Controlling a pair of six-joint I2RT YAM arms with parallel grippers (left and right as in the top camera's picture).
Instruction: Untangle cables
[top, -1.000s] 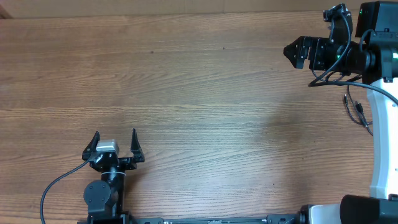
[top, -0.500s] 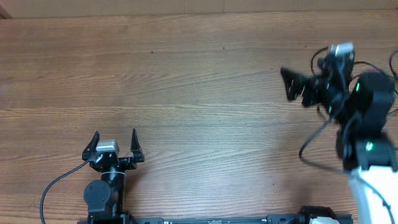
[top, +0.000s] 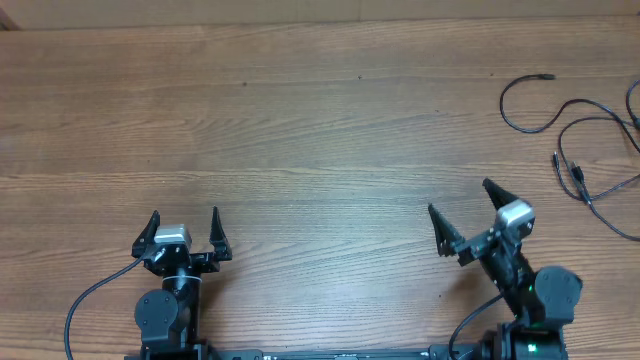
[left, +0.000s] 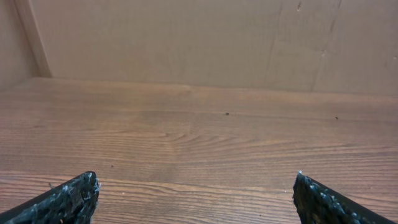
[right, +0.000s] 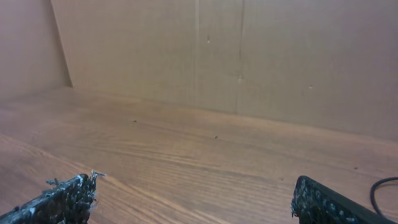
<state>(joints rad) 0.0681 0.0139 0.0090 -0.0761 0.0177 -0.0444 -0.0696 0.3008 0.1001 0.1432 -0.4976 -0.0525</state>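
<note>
Moved: the right pincer (top: 460, 198) has left the far right corner of the bench (top: 300, 120), where it hung over the wires a second ago. It now hangs well above the bench near the front edge, by its own base. The left pincer (top: 185, 224) has not shifted.
Uncovered: with the arm gone, the cables (top: 577, 177) show in full for the first time in these views.
Cables: they lie flat on the bench in the far right corner, well apart from both pincers. There is one open loop with a plug end toward the back, and a second strand with small plugs just in front of it that runs off the right edge.
Crossings: the strands look loosely spread, but I cannot tell whether any still overlap where they near the edge.
Right pincer: fingers wide apart, holding nothing. Its wrist view shows bare wood between the tips and only a sliver of cable (right: 375, 194) at the right border.
Left pincer: fingers apart as well, empty, and aimed down the bare bench at the back wall.
Step in hand: it looks like a retreat to rest after working the wires, either a pause between pulls or the close of the job.
Next move, if a crossing remains: the right arm would need to reach back to that corner. It should come down flush to the wood and close fully, because the wire is far thinner than the fingers. A plug end is likely the surest place to grip.
</note>
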